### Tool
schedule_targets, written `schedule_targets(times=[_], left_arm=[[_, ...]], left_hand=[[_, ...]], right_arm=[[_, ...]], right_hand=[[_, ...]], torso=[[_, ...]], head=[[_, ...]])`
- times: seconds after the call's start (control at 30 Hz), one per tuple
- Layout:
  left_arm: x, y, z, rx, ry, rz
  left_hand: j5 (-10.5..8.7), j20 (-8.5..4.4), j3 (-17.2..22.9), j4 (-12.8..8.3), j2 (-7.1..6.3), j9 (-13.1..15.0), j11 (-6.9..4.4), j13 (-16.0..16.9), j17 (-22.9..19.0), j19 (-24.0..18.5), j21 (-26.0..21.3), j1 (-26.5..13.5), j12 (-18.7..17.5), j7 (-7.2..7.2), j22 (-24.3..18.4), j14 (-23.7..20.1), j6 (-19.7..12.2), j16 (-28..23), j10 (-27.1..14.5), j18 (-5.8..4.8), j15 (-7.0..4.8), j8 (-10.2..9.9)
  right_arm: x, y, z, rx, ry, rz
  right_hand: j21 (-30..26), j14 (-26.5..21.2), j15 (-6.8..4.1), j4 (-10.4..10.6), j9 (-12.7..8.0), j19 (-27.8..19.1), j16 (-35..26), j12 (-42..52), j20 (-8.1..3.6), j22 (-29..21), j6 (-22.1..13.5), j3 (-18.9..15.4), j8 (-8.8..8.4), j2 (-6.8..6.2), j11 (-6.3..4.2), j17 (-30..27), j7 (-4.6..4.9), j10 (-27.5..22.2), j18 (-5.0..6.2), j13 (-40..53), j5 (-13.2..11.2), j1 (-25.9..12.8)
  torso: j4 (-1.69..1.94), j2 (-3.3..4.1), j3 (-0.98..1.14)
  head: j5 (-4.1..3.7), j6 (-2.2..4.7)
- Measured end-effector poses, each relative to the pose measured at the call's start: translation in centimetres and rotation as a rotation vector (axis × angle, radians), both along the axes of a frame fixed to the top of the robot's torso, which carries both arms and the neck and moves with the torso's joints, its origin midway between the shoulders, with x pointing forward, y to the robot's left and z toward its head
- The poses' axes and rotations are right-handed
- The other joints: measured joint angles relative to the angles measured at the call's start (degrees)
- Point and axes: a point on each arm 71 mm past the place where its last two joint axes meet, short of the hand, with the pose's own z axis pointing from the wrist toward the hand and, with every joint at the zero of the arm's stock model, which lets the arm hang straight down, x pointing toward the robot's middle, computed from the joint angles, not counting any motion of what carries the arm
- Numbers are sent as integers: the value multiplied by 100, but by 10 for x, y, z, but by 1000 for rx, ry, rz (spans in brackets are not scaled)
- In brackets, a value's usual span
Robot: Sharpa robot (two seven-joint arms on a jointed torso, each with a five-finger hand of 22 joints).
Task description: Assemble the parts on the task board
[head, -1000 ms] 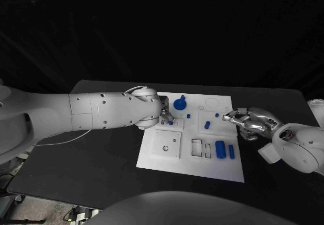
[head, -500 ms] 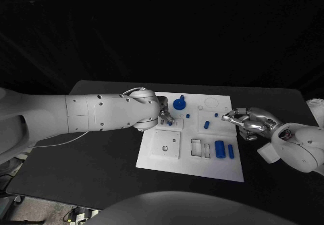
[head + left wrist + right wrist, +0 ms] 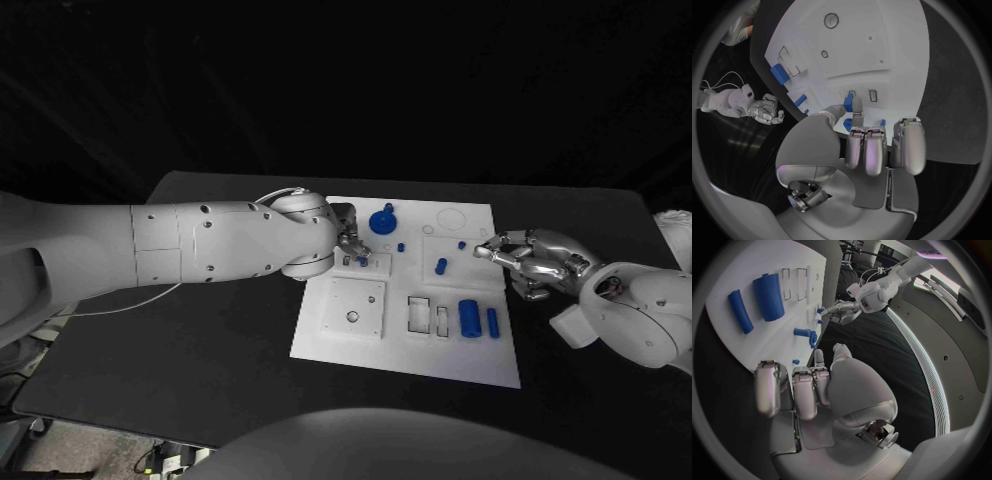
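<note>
Parts on the task board (image 3: 411, 350) are what this is all about, so going left to right across the head view. The left hand (image 3: 351, 248) is down at the board's near-left upper area, and in its wrist view it's pinching a small blue part (image 3: 852, 104) between thumb and a fingertip, other fingers (image 3: 873, 152) curled alongside. Looks to me like it's seating that piece into one of the little slots (image 3: 873, 95) right next to it. My advice for that step: keep the piece square to the slot and go down slow, because a tilted peg will jam on the rim. Don't let go until it's clearly bottomed out.

Next over, the blue knob-shaped part (image 3: 384, 219) stands on the board near the top. A short blue pin (image 3: 441, 266) lies in the middle, and two blue cylinders (image 3: 472, 317) lie side by side lower down, still loose I'd guess.

Far right, the right hand (image 3: 529, 260) hovers just off the board's edge, fingers curled in with nothing in them. Best it stays clear.
</note>
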Motion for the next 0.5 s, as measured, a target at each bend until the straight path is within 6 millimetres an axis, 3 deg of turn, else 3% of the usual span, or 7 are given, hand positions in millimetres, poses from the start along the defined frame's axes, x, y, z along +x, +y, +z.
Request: schedule_targets(times=[0.5], left_arm=[[-4,0,3,-5,-67,-3]], left_hand=[[-50,0,27,6,-32,15,0,0,-1,0,1,30,0,2,0,0,1,0,0,0,0,0]], right_arm=[[0,0,-2,0,1,-3]], right_hand=[[-20,1,1,15,0,-21,0,8,21,-1,0,15,0,0,0,-1,0,0,0,0,0,0]], torso=[[1,0,5]], head=[[33,0]])
